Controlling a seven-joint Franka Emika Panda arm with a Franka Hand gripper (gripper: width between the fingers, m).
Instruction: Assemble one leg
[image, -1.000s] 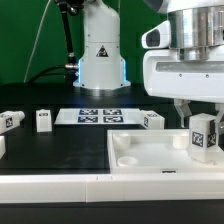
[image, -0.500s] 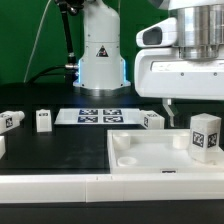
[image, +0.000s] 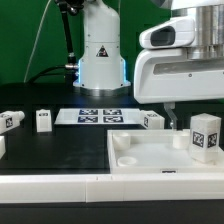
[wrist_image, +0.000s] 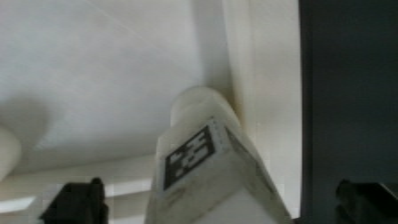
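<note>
A leg, a white post with a marker tag, stands upright in the corner socket of the large flat white square piece at the exterior view's right. My gripper hangs just above it, open and holding nothing. One finger shows beside the leg, apart from it. In the wrist view the leg stands between the two dark fingertips with gaps on both sides, and the gripper is open around it. The square piece fills the background.
Three more legs lie on the black table: one at the far left, one beside it, one behind the square piece. The marker board lies at the back. The robot base stands behind it.
My gripper has opened off the leg. The finger has moved away towards the exterior view's left. The leg stays standing in its socket.
</note>
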